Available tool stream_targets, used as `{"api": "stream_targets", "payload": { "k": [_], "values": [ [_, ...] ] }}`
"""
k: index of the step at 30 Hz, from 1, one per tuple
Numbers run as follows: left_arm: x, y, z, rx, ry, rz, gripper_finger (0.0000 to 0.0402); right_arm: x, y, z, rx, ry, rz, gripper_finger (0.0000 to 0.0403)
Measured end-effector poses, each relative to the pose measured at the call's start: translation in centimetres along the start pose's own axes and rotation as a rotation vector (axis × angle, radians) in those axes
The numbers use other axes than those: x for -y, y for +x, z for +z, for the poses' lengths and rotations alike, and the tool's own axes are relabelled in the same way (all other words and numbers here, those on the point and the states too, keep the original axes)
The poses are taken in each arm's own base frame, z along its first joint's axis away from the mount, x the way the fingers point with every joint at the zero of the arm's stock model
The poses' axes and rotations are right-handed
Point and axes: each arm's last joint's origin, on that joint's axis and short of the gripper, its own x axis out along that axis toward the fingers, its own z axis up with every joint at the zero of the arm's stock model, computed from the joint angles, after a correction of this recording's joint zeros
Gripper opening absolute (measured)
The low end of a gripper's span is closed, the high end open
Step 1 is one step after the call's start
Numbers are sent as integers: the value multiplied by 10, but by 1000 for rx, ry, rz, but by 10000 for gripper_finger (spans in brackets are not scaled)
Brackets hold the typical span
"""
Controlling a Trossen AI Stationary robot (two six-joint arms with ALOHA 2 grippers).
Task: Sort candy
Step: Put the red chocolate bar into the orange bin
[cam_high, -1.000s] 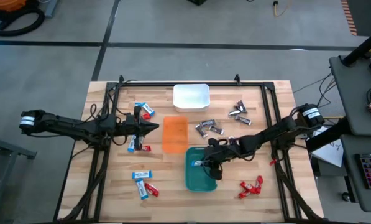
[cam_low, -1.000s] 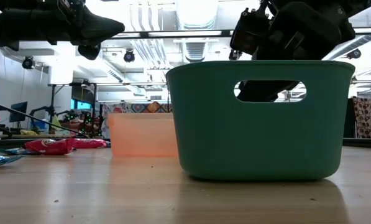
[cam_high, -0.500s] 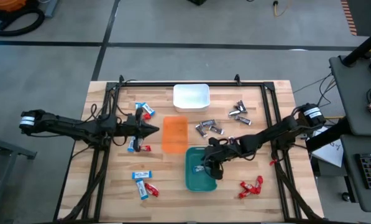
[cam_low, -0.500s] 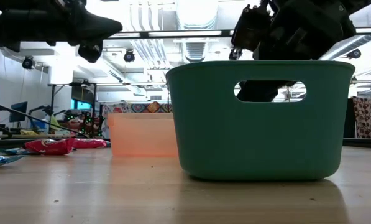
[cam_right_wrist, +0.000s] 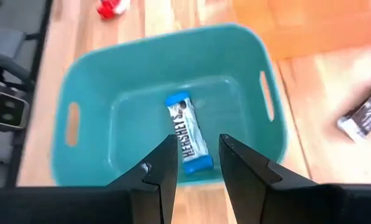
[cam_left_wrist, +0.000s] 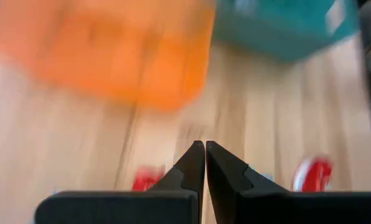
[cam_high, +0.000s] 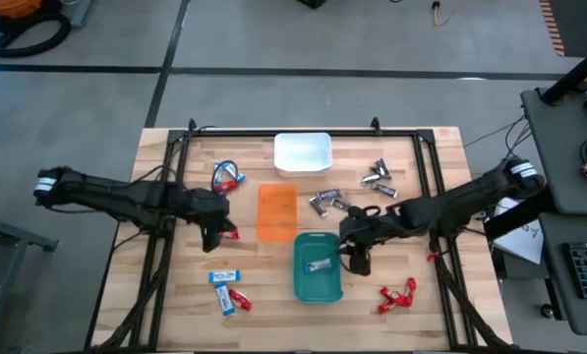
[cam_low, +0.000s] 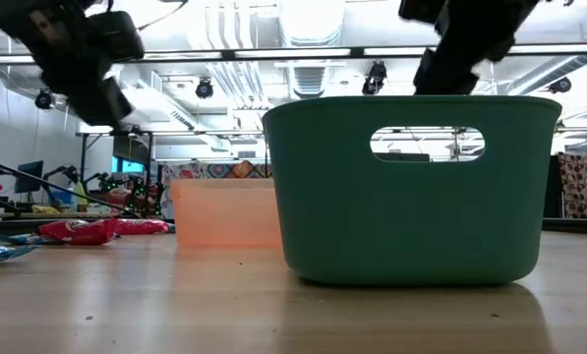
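so my right pincer [cam_right_wrist: 194,163] is hanging just above the edge of the teal tray [cam_high: 303,285], fingers parted and holding nothing, and straight ahead of it one blue-and-white candy [cam_right_wrist: 187,132] lies flat on the tray floor. that's the only piece sorted as far as i can see. my left pincer [cam_left_wrist: 204,157] is clenched tight on nothing, low over the bench [cam_high: 411,315] beside the orange tray [cam_high: 276,211], with a red candy [cam_left_wrist: 313,173] on the wood right under its tips and another red one just off to the side. the orange tray and the white tray [cam_high: 303,151] both look empty to me. everything else is loose on the bench: dark-wrapped candies [cam_high: 330,204] just beyond my right pincer and more of them farther off near the white tray, a red trio [cam_high: 397,292] on its near side, and blue and red pieces [cam_high: 226,286] scattered around my left pincer. so i'd call this barely started, nearly the whole pile left to go.
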Motion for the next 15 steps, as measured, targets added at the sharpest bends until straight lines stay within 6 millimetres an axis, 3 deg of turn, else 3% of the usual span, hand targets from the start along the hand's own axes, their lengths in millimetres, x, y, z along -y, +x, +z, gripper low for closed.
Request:
{"api": "stream_targets", "payload": {
  "k": [4,10,15],
  "values": [
    [7,-1,-1,-172,20,39,0,-1,-17,3,40,2,23,109],
    [14,18,-10,-298,131,32,1,0,-31,4,74,-4,9,112],
    [14,32,-19,-351,149,82,39,1,-34,2,60,-4,-3,136]
  ]
}}
